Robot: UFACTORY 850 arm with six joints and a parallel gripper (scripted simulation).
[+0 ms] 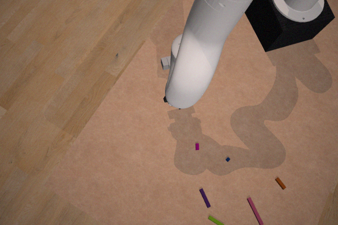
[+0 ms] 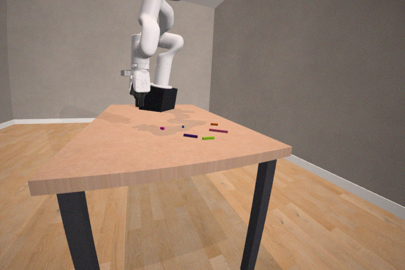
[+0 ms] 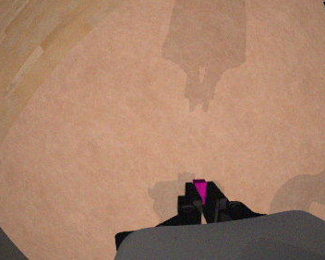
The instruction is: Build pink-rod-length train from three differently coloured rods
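Wrist view, tool (image 3: 201, 205) nearly closed, gripping a magenta rod (image 3: 199, 189), raised above the table (image 3: 104, 137).

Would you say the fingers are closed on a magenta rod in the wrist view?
Yes, a short magenta rod sits pinched between the two dark fingers above the table.

Table (image 2: 111, 162), light wood top on dark legs: carries black arm pedestal (image 2: 170, 97), and loose magenta (image 1: 197, 146), blue (image 1: 227, 159), orange (image 1: 280, 182), purple (image 1: 204, 197), pink (image 1: 255, 210), lime (image 1: 215, 220) rods, lying apart.
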